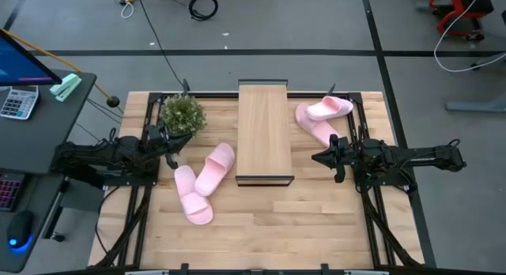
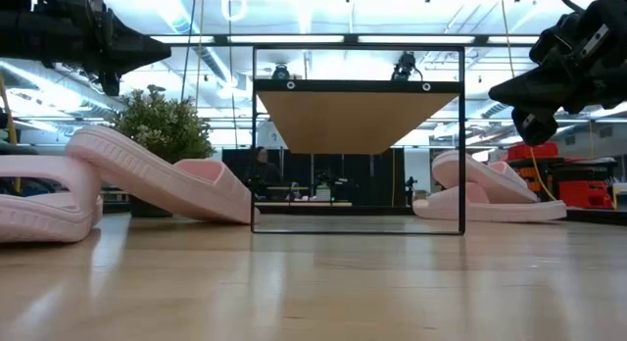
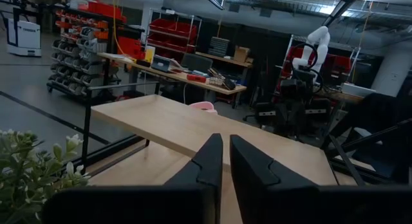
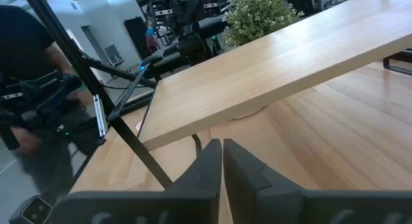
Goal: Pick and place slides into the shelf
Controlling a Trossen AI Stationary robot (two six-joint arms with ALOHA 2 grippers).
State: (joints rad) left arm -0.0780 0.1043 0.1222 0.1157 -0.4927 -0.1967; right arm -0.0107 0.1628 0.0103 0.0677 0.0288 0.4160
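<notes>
Overhead, potted plant (image 1: 183,114) beside closed, empty left gripper (image 1: 171,146); right gripper (image 1: 320,158) likewise, flanking shelf (image 1: 264,133).

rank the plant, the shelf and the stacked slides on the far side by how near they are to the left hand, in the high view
From the left hand:
1. Plant, just beside it, on the left.
2. Shelf, mid-table.
3. Stacked slides, right of the shelf, farthest.

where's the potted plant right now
In the high view the potted plant stands near the table's far left corner, left of the shelf, just beyond the left gripper and the two left-side slides.
</notes>
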